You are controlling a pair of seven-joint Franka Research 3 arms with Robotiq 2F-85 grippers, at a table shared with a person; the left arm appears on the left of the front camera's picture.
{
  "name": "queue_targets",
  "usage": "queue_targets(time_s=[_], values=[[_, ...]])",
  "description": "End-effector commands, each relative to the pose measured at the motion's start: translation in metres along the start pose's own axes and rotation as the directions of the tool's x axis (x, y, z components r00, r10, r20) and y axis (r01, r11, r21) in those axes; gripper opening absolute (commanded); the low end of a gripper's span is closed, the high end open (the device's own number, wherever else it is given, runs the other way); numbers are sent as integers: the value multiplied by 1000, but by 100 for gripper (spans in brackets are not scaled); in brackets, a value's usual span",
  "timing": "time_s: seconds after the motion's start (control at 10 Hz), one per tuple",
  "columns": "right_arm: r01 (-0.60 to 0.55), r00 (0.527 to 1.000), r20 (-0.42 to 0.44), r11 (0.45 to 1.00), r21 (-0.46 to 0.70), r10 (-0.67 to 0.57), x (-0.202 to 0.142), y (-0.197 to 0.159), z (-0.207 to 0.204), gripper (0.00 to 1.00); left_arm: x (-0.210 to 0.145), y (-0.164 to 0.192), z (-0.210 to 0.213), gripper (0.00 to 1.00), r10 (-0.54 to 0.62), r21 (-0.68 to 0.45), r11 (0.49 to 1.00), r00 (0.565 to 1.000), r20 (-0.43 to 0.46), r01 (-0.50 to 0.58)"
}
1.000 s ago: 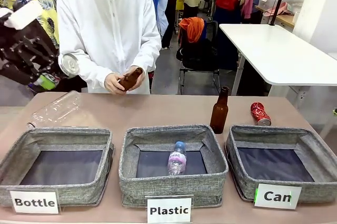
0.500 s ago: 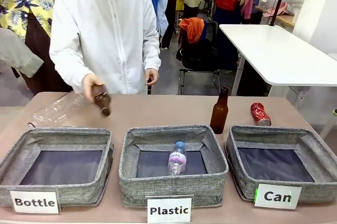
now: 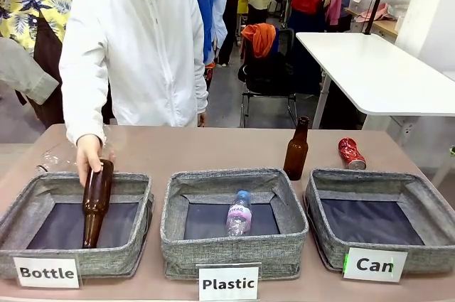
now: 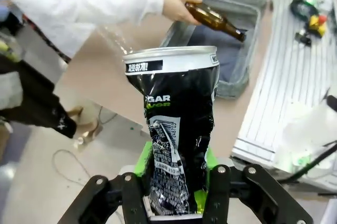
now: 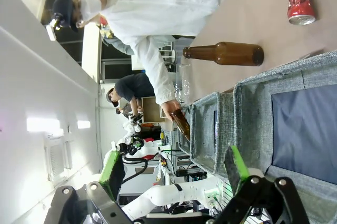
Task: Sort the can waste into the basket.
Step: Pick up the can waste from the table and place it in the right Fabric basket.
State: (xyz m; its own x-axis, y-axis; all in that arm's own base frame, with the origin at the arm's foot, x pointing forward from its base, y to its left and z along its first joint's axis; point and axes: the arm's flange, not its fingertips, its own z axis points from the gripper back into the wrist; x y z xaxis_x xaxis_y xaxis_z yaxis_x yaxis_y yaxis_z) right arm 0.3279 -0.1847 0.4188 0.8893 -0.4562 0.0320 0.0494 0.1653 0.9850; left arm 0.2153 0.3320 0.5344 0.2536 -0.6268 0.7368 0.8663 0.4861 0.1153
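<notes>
Dark crushed can (image 4: 176, 124), silver end up: pinched between the green pads of your left jaws, held in the air off the bench, well apart from the Can basket (image 3: 426, 256).

Red crushed can (image 3: 351, 153): lying on the bench just behind that basket's far rim, untouched.

Right jaws: spread wide, nothing between them, hovering at the basket's near side.

Brown bottle (image 3: 296, 150): upright, just beside the basket's far left corner.

Person's hand (image 3: 88, 156): holding a second brown bottle (image 3: 96, 202) inside the Bottle bin (image 3: 43, 188), two bins along from the basket.

Step in hand, as you may judge it: carrying the first can. Next, you need to bring it across the row, clear of that hand, and release it only above the basket's dark floor. The red can looks better placed for your right jaws.

Hard to make out: the dark can's lower end, buried between the pads; the basket floor nearest its front wall.
</notes>
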Motion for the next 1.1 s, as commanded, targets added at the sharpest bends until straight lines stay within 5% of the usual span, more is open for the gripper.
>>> queue_targets(time_s=[0.0,0.3,0.6,1.0], values=[[-17,1000,4,1000,12,17,2,2,0,100,-5,-3,-8,41,-7,6,1000,998,65,7],[-17,1000,4,1000,12,17,2,2,0,100,26,-27,-16,41,-17,6,1000,1000,26,16],[-17,1000,4,1000,12,17,2,2,0,100,113,-59,-63,41,47,-46,998,989,-140,-54],[-17,1000,4,1000,12,17,2,2,0,100,259,-98,-193,41,-201,-213,966,940,-276,144]])
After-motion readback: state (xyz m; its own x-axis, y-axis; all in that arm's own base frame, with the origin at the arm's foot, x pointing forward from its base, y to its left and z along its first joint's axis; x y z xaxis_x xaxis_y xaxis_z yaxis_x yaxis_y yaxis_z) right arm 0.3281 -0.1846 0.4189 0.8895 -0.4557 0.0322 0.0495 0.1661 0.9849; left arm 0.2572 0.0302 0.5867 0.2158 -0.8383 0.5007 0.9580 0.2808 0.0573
